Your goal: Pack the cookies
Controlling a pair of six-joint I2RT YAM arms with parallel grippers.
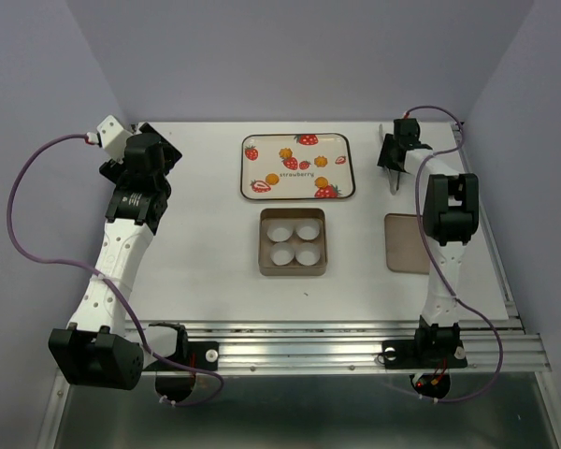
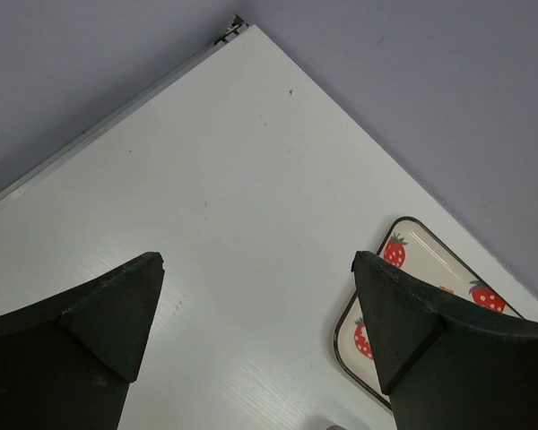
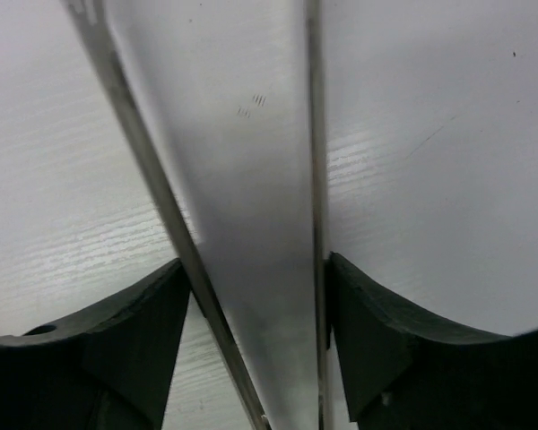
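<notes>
Top view: a white table. At the far middle lies a strawberry-printed tray, and on it the cookies lie flat and spread apart. They are round, so they have no long axis and point no particular way. In front of the tray stands a square brown box holding four white paper cups, none with a cookie in it. A brown lid lies to the right of the box. The right gripper is at the far right of the table, over thin metal tongs whose long axis runs from the gripper toward the near edge. The left arm reaches to the far left, well away from the tray.

Left wrist view: the left gripper stands wide apart with nothing in it, above bare table. One corner of the tray shows at the lower right.

Right wrist view: the two metal arms of the tongs run away from the camera between the fingers. The fingers are closing on the arms, but the gripper is not yet clamped on the tongs.

Judgement: this looks like the first step, taking up the tool, with packing not yet begun. Next, the tongs would need gripping, lifting, carrying left to the tray, and closing their tips around one cookie without letting them twist in the grip.
</notes>
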